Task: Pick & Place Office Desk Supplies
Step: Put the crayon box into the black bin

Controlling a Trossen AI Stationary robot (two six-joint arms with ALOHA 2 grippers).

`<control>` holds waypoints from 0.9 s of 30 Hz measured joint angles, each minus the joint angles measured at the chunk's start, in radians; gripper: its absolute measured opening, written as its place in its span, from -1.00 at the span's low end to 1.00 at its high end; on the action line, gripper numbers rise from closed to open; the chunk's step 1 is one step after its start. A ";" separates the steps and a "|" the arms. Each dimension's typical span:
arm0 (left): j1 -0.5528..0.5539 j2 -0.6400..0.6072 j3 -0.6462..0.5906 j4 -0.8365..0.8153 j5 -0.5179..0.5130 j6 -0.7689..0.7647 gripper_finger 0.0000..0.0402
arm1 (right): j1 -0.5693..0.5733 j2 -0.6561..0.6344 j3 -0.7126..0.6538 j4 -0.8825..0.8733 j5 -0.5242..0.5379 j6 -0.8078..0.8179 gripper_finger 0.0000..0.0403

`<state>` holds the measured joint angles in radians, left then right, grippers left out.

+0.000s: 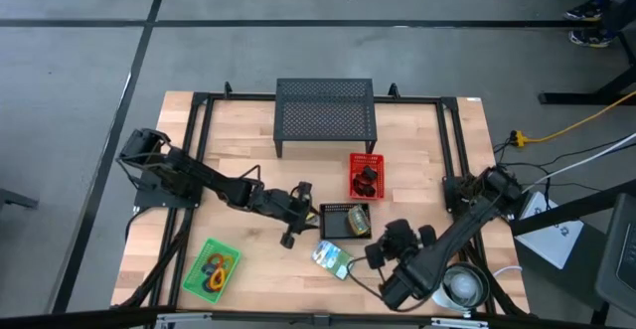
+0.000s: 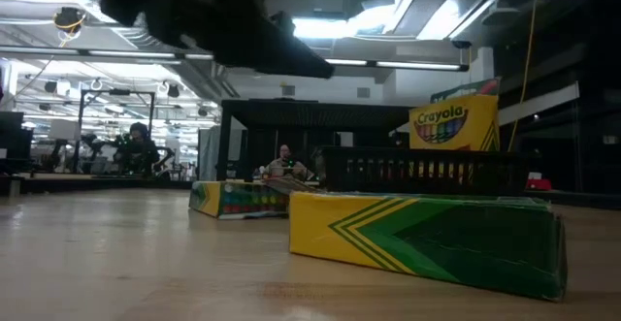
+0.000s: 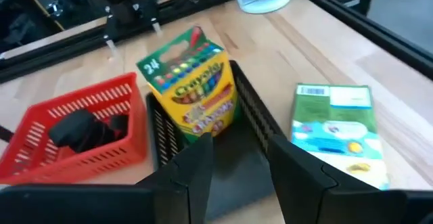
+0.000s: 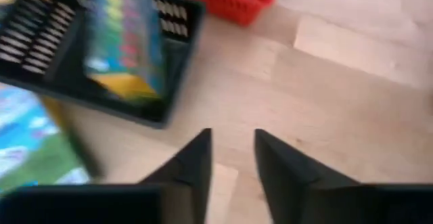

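Note:
A Crayola crayon packet [image 3: 193, 92] stands upright in a black tray [image 1: 346, 220], with its top showing in the low view [image 2: 451, 122]. A green and blue packet [image 3: 335, 132] lies flat on the table beside the tray [image 1: 333, 259]. In the low view another packet [image 2: 238, 200] lies flat farther back. Black clips [image 3: 81, 126] sit in a red basket [image 1: 366, 175]. Coloured loops [image 1: 217, 267] lie in a green basket. My left gripper [image 3: 237, 163] is open, just left of the tray [image 1: 298, 208]. My right gripper [image 4: 233, 156] is open above bare table right of the tray [image 1: 383, 247].
A black mesh stand [image 1: 326, 115] sits at the table's far middle. A round white object [image 1: 462, 284] is at the near right corner, under the right arm. A black frame [image 1: 452, 140] rims the table. Bare wood lies between the green basket and the left arm.

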<state>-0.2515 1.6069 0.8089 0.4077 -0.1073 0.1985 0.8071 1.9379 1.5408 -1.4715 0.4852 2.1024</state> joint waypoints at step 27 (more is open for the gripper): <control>0.107 0.293 0.226 -0.022 0.092 0.015 -0.30 | 0.184 -0.006 -0.626 0.779 0.296 -0.030 -0.99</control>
<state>-0.1440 1.9003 1.0348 0.3855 -0.0154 0.2131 0.9909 1.9320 0.9153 -0.6925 0.7811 2.0729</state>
